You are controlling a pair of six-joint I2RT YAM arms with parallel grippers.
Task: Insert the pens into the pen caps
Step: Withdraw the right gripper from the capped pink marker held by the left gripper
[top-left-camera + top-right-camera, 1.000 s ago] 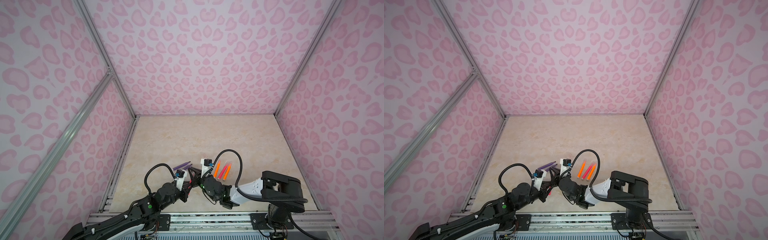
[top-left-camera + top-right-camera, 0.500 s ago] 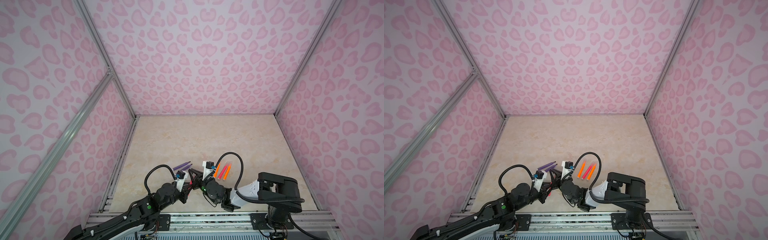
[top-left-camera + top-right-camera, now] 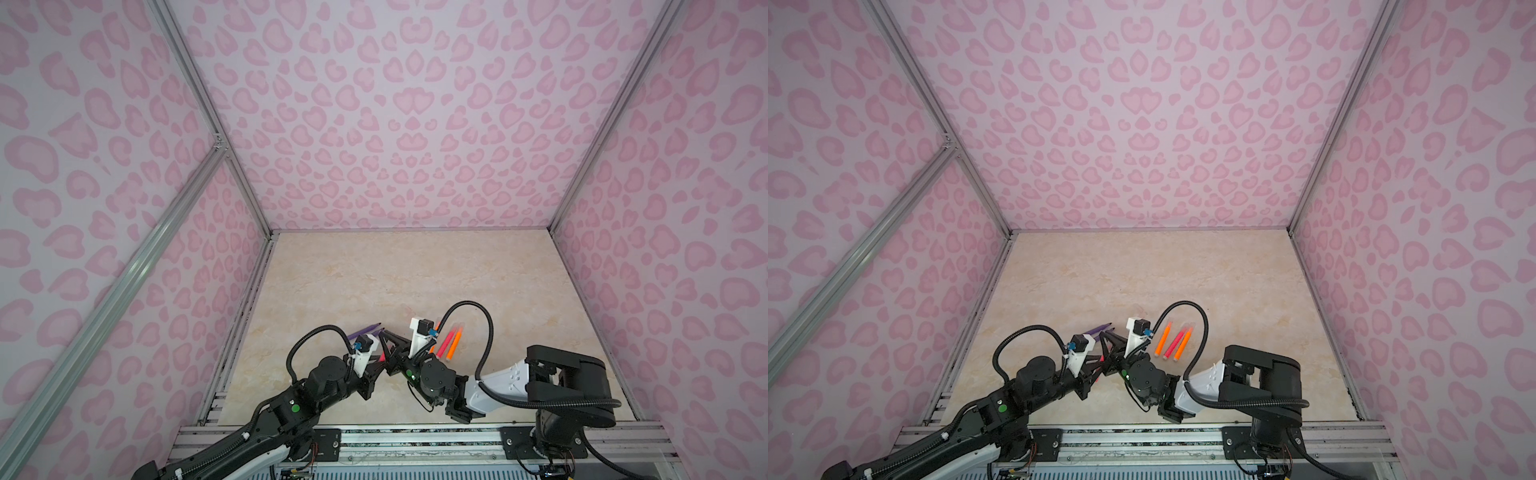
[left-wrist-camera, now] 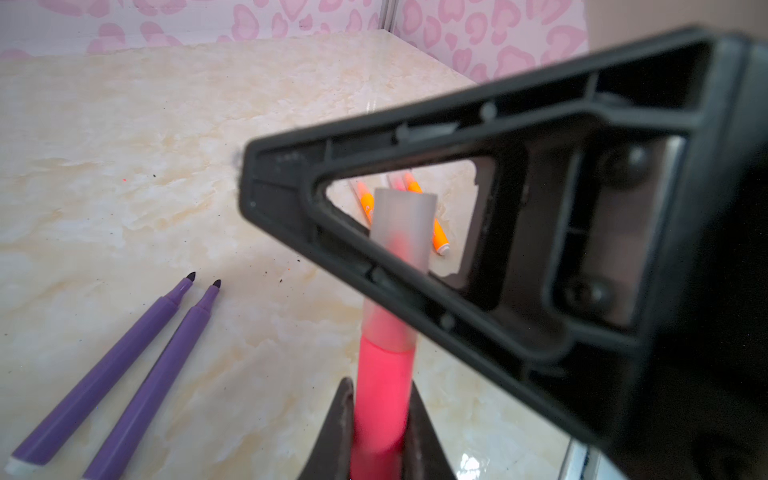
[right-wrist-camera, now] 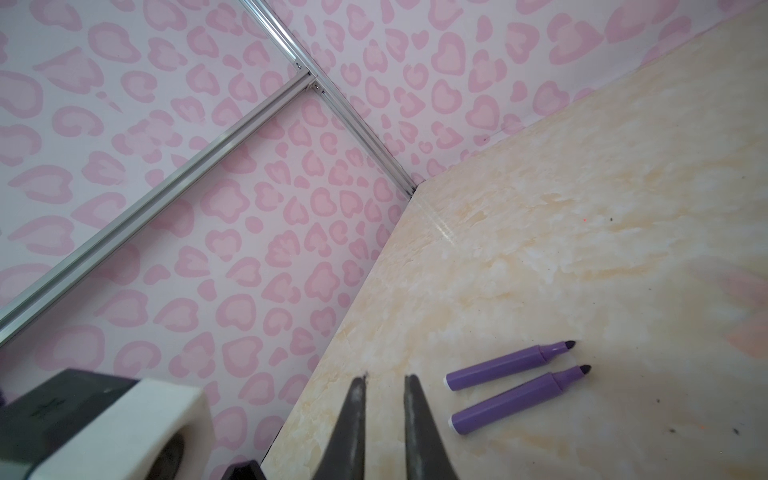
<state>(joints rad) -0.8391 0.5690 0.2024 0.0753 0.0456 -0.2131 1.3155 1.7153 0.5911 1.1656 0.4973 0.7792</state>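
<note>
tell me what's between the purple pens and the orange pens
Both grippers meet there: the left gripper holds a pink pen whose tip is in a clear cap, which the right gripper clamps. Clearest in the left wrist view.

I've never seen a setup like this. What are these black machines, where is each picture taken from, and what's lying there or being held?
Two robot arms stand at the near edge of a beige table walled in pink. Two pictures look down from overhead, side by side; two come from cameras on the arms' wrists. Each arm ends in a two-fingered gripper. The left gripper is shut on a pink pen whose tip sits in a clear cap. The right gripper is shut, one finger crossing that cap; whether it grips it is unclear. Two purple pens lie uncapped; two orange pens and a second pink pen lie further right.
</note>
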